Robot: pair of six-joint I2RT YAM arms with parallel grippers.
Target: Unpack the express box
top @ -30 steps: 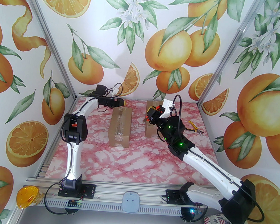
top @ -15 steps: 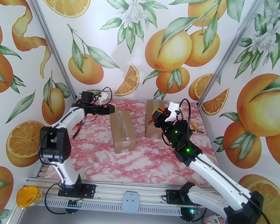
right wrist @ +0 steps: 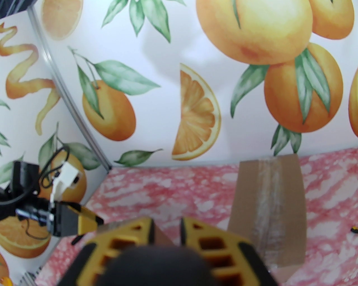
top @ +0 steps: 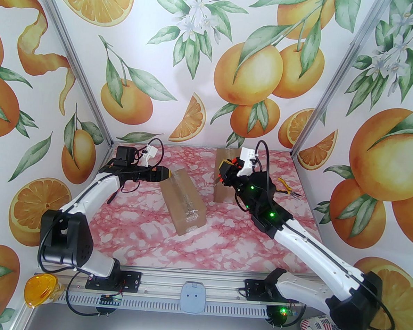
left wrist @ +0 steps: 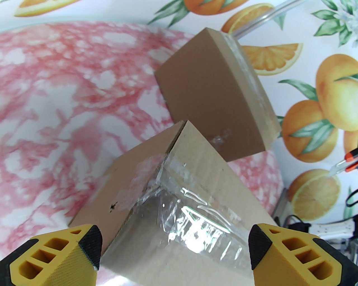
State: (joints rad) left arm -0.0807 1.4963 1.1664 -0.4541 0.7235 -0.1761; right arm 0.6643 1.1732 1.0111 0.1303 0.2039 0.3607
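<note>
The express box (top: 185,201) lies on the pink marbled table (top: 187,250), and within the last second it has turned; it was lying square, and now its near end is swung off to the right while its far end sits skewed to the left. The left gripper (top: 171,174) has dropped to the box's far-left corner as its arm folded low; its fingers stand wide apart with that corner between them, and whether the pads press the cardboard I cannot tell. The right gripper (top: 223,174) hovers right of the box's far end, much where it was; its fingers are drawn nearly together, seemingly on a utility knife (left wrist: 345,163), whose orange-and-black body and bare blade show in the left wrist view. The turn looks like a way to bring the sealed seam round toward that blade; the flaps are not yet lifted, so unpacking has barely begun.

The box (left wrist: 190,181) is plain brown corrugated card, long and sharp-edged; clear tape (left wrist: 190,220) runs down its top, glossy, wrinkled and puckered at the corner, where a small tear marks the side. A second box (top: 222,196), equally plain and taped, stands to the right of the express box, apart from it; yellow-handled pliers (top: 287,189) lie further right again.
</note>
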